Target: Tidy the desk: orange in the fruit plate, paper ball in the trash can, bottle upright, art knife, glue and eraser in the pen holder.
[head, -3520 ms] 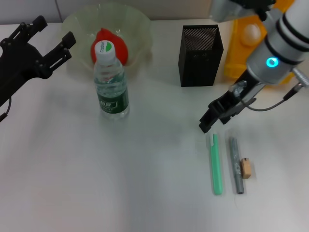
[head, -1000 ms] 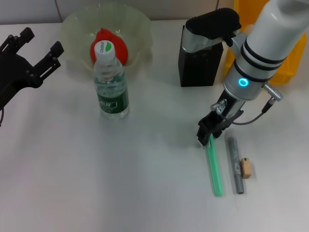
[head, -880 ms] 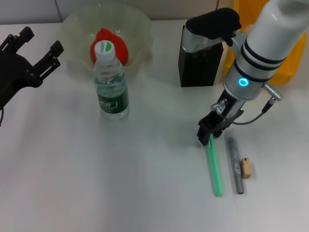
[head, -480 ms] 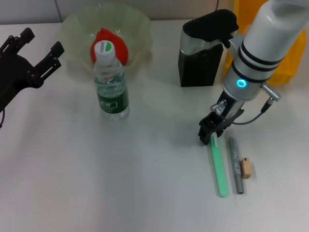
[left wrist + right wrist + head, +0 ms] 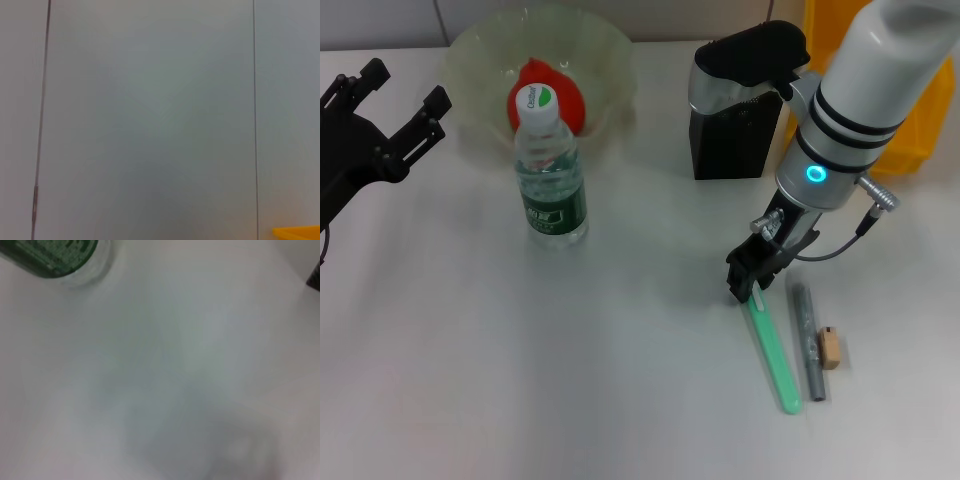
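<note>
Head view, desk seen from above. Right gripper point(image 5: 744, 280) at 4 o'clock, fingers still closing on the upper end of the green stick point(image 5: 772, 352), art knife or glue, cannot tell which; lower end resting on the desk and slanting toward 5 o'clock. Just beside it: grey stick point(image 5: 807, 340), then eraser point(image 5: 831, 348). Pen holder point(image 5: 732, 140) at 1 o'clock, trash can point(image 5: 920, 110) beyond it. Bottle point(image 5: 550, 170) upright at 10 o'clock, in front of the orange point(image 5: 570, 95) in the fruit plate point(image 5: 480, 50). Left gripper point(image 5: 408, 85) parked at 9 o'clock, fingers spread.

Advice for the step: lift until the trailing end clears the desk, let the stick hang near vertical, centre over the mesh opening, then release low.

Writing: green-and-white logo on the bottle cap, dark green label; "Cestbon" legible on the cap.
</note>
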`<state>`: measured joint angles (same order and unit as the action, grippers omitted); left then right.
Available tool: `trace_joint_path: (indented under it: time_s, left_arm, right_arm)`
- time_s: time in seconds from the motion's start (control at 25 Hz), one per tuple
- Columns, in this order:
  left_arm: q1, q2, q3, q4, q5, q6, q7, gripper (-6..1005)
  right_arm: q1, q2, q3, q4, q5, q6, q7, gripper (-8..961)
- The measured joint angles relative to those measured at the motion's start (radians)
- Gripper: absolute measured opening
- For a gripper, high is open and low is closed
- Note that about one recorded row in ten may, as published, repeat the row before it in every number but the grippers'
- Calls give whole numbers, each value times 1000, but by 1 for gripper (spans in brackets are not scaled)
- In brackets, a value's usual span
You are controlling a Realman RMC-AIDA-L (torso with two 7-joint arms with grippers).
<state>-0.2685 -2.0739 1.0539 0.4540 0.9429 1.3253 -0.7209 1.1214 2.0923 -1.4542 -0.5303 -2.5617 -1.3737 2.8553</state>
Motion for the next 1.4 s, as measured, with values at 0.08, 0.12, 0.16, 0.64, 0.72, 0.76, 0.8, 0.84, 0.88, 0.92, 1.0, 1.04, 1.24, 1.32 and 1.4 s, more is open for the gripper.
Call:
trace_joint_path:
  time_s: [0.08,0.12,0.16,0.64,0.72,0.76,0.8,0.84,0.88,0.92,1.0,1.04,1.24,1.32,1.4]
  left_arm:
    - [0,0,0,0,0,0,0,800]
    - [0,0,0,0,0,0,0,800]
    - [0,0,0,0,0,0,0,800]
    - [-1,-3,0,-4,0,3,0,800]
    - [-2,-3,0,-10,-5,6,0,800]
    - [-2,-3,0,-10,-5,6,0,800]
    - [-2,-3,0,-12,-8,8,0,800]
    - [-2,-2,0,-12,-11,9,0,800]
    - [-2,-2,0,-12,-12,10,0,800]
    - [-2,-2,0,-13,-14,10,0,800]
    - [-2,-2,0,-14,-14,11,0,800]
    - [-2,-2,0,-14,-14,11,0,800]
    - [-4,1,0,-12,-18,28,-6,800]
    - [-4,2,0,-9,-21,39,-12,801]
    - [-4,4,-1,-4,-23,50,-19,801]
  right_arm:
    - [-1,0,0,0,0,-4,0,318]
    - [-2,0,0,0,0,-5,0,314]
    - [-4,0,0,0,0,-5,0,309]
    - [-11,0,9,-3,12,1,-2,209]
    - [-13,0,11,-5,13,1,-2,193]
    - [-13,0,11,-5,13,1,-2,189]
    - [-15,0,11,-6,23,1,-2,186]
    - [-15,0,11,-6,23,1,-2,186]
    - [-19,-1,11,-7,31,0,-3,186]
    - [-30,-5,12,-13,46,1,-3,186]
    - [-37,-6,13,-19,52,1,-3,186]
    - [-46,-8,16,-29,58,0,-4,186]
    - [-107,-12,86,-92,66,-22,-30,186]
    - [-164,-13,194,-147,66,-53,-75,186]
    - [-199,-13,259,-176,66,-72,-106,186]
